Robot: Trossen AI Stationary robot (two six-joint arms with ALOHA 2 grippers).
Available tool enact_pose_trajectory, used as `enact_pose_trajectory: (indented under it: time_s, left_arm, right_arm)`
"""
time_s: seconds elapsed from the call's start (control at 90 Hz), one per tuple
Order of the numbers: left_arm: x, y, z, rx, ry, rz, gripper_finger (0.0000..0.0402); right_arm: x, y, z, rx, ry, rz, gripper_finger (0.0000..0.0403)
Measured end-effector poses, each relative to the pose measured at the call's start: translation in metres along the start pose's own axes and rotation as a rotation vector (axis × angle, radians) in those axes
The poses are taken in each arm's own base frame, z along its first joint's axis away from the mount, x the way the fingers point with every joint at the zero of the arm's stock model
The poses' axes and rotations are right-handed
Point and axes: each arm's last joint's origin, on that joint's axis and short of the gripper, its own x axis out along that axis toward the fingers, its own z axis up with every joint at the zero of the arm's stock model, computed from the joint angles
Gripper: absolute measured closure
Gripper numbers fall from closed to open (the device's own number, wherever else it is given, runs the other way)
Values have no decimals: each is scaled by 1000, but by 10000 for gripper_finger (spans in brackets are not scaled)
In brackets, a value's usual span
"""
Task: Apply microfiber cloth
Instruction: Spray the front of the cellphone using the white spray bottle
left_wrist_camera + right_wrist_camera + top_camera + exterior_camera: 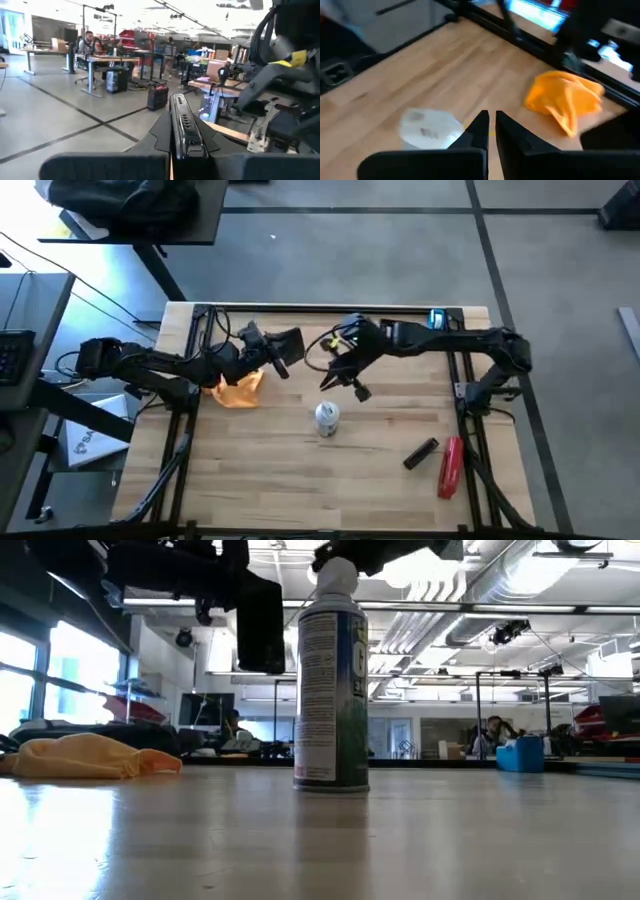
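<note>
Orange-yellow microfiber cloth (239,389) – soft, light, crumpled; pinch a raised fold. Left claw (283,358) clamps a phone (289,347); right claw (338,383) nearly closed, empty.

High overhead, low table-level; both share spray can (327,418)

Premises: an open-plan robotics lab or workshop. Exposed ceiling ducts (500,590) and strip lighting run overhead. Rows of workbenches (95,59) carry equipment, with people seated at them. Floor is grey concrete (400,260) with dark seams. The wooden table (300,470) sits in a black metal frame.
</note>
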Motion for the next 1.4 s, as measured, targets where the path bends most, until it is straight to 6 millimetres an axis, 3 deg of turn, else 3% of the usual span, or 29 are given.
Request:
enact_pose_trajectory:
  time_s: [0.222,0.567,1.4]
  left_arm:
    - [-6,-8,0,-35,1,37,399]
    - [-14,-18,-3,-55,20,44,396]
    - [-16,-20,-3,-56,23,52,394]
  right_arm:
    - [3,3,3,-47,-15,49,403]
    - [30,1,-7,-40,-18,103,403]
    - [20,0,-14,-14,34,107,403]
